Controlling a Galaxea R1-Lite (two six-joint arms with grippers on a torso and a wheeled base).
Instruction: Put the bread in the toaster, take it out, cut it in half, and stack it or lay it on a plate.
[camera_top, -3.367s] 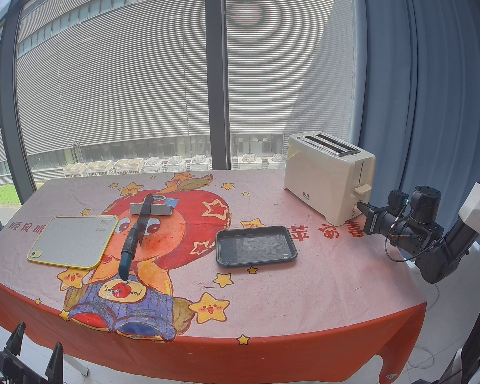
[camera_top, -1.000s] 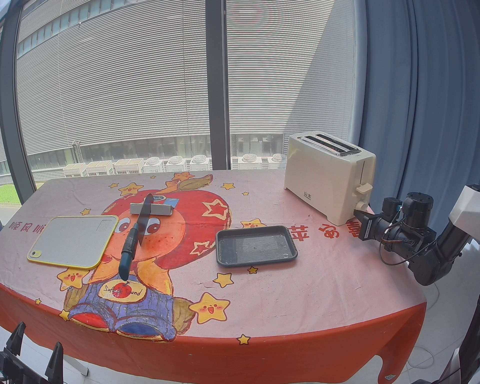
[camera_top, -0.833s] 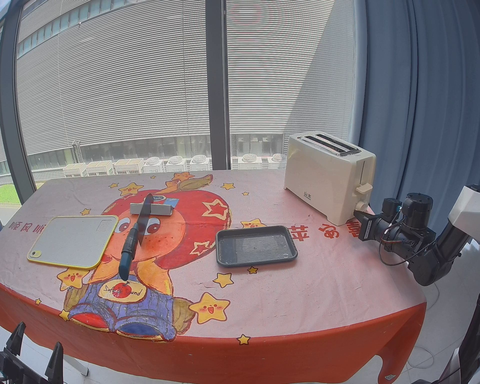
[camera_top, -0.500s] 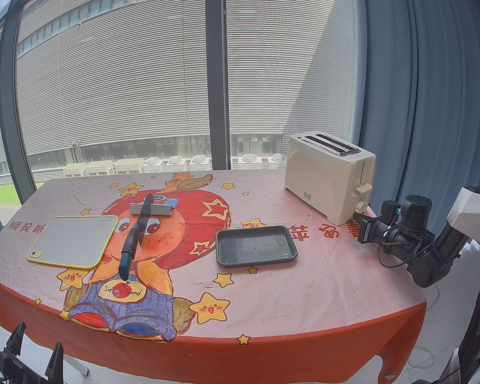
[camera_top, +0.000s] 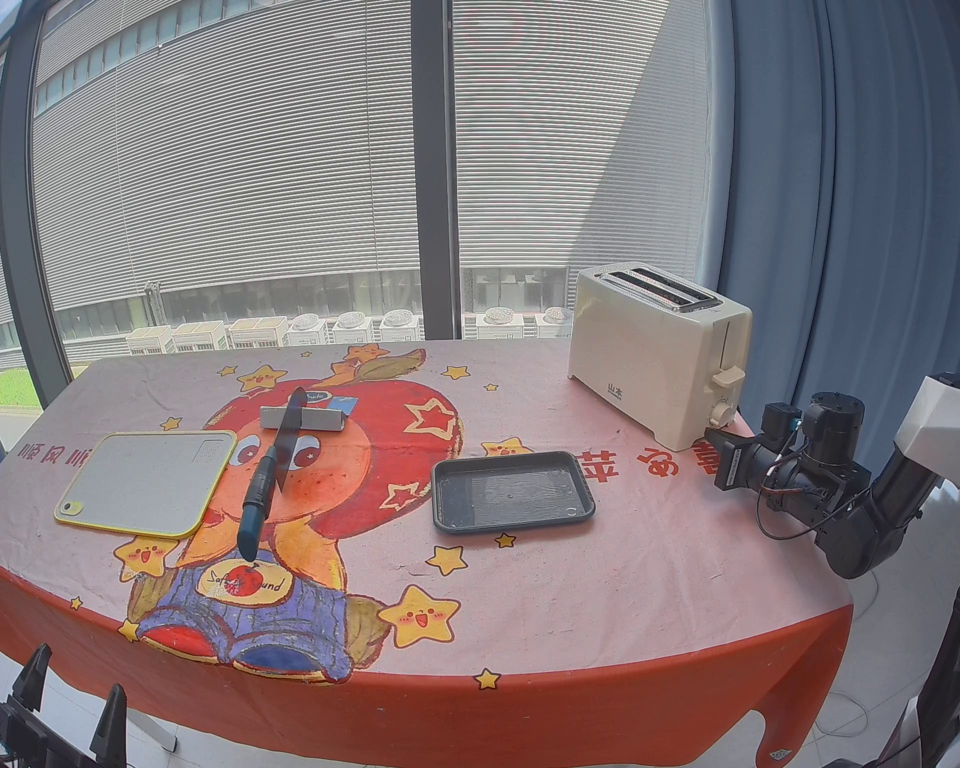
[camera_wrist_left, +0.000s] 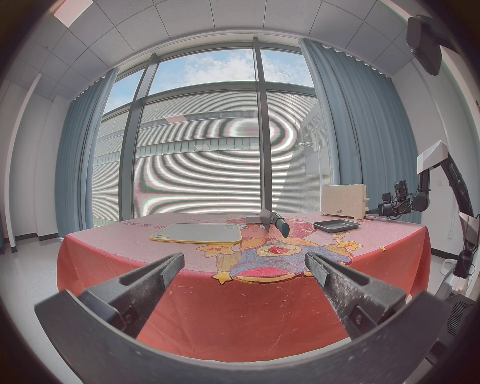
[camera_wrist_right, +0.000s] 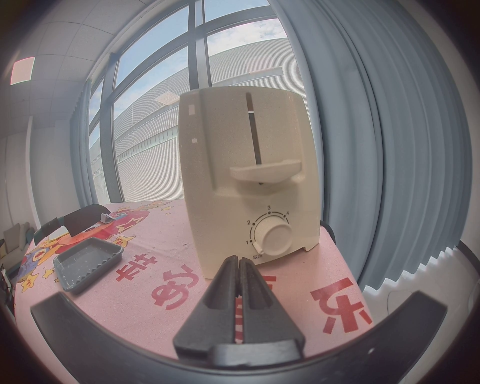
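Right gripper (camera_top: 716, 438) is seen in the head view just beside the toaster (camera_top: 655, 350) at the far right of the table (camera_top: 620, 600). Left gripper (camera_wrist_left: 245, 260) is shown spread wide in its wrist view. Right fingers (camera_wrist_right: 220, 300) are pressed together near the dial (camera_wrist_right: 272, 237)

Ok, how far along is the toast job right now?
Done: the toaster's lever is down, with the bread likely inside. In hand: the shut right gripper points at the lever-and-dial end of the cream toaster, close to it. To do: toasting, cutting with the blue-handled knife on the yellow-rimmed cutting board, plating on the dark rectangular tray.
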